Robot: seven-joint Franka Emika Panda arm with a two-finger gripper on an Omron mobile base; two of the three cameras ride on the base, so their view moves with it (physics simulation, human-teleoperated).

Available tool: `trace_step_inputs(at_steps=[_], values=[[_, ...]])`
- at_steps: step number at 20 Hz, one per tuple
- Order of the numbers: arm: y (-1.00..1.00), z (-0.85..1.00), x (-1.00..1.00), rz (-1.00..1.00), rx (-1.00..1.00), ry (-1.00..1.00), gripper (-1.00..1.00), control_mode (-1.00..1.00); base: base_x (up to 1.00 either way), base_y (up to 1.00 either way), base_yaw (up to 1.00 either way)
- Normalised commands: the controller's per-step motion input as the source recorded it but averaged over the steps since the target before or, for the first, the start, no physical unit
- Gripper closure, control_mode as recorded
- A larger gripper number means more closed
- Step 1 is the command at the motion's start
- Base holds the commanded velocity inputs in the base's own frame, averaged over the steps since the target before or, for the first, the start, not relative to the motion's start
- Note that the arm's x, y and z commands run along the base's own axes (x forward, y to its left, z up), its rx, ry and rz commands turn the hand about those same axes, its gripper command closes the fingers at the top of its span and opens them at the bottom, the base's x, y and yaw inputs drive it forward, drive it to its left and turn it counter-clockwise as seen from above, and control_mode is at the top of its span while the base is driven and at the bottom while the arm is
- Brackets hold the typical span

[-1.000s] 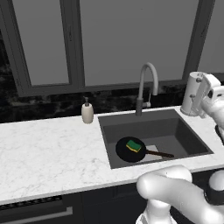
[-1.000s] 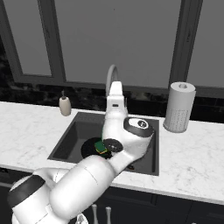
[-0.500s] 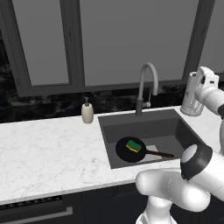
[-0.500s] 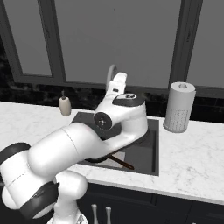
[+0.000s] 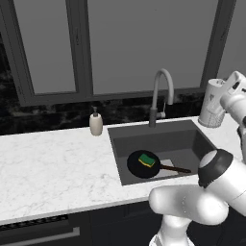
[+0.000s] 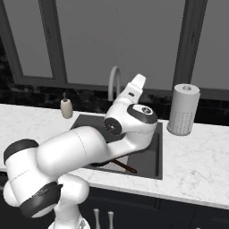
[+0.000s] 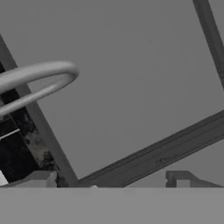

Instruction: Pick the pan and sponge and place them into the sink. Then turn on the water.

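Below the raised end effector [image 6: 142,79], sponge [image 5: 147,160] in pan [image 5: 143,164], sink [image 5: 180,139].

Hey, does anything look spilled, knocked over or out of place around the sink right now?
Nothing stands out. The sponge sits on the pan inside the sink, the soap bottle and paper towel roll stand upright on the counter, and the faucet runs dry.
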Motion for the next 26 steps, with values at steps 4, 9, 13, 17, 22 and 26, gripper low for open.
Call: trace_step_inputs(at_steps=[4,9,13,17,22,26], values=[[-0.29,0.01,0.05,0.21,0.19,-0.02,-1.00,-1.00,0.00,0.00,0.00],[-0.44,0.00,0.14,0.32,0.23,0.02,-1.00,-1.00,0.00,0.00,0.00],[-0.51,0.00,0.18,0.34,0.24,0.06,-1.00,-1.00,0.00,0.00,0.00],[-0.70,0.00,0.07,0.35,0.26,0.09,-1.00,-1.00,0.00,0.00,0.00],[-0.68,-0.03,0.07,0.31,0.20,0.03,-1.00,-1.00,0.00,0.00,0.00],[-0.55,-0.16,0.19,0.27,0.16,0.03,-1.00,-1.00,0.00,0.00,0.00]])
